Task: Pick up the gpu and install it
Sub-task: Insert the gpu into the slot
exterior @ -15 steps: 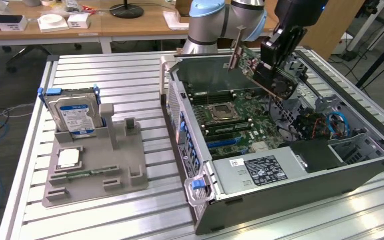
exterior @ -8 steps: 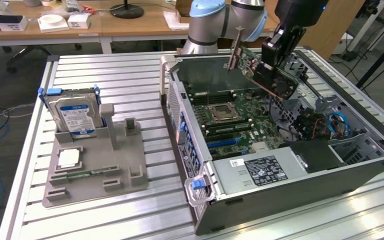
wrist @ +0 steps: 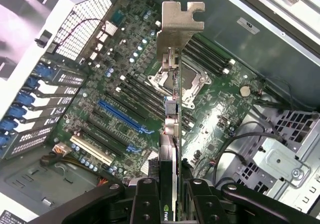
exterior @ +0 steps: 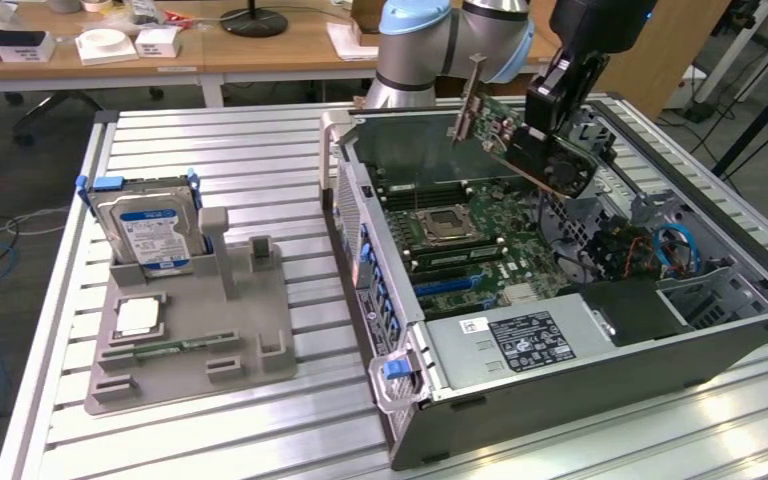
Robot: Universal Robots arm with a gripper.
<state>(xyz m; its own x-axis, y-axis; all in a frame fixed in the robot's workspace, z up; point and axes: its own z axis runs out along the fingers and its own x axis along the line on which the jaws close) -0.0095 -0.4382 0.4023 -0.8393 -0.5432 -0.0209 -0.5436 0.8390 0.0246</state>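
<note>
The gripper (exterior: 555, 110) is closed on the gpu (exterior: 511, 135) in the upper right of the exterior frame. The card hangs tilted below it, above the motherboard (exterior: 471, 250) of the open case (exterior: 598, 400).

Gpu (exterior: 524, 140) above motherboard (exterior: 478, 255) in open case (exterior: 598, 400)

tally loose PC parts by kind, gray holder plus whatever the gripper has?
gpu: 1 (held in the gripper, above the open case)
hard drive: 1
memory stick: 1
processor chip: 1
Total: 4
</note>
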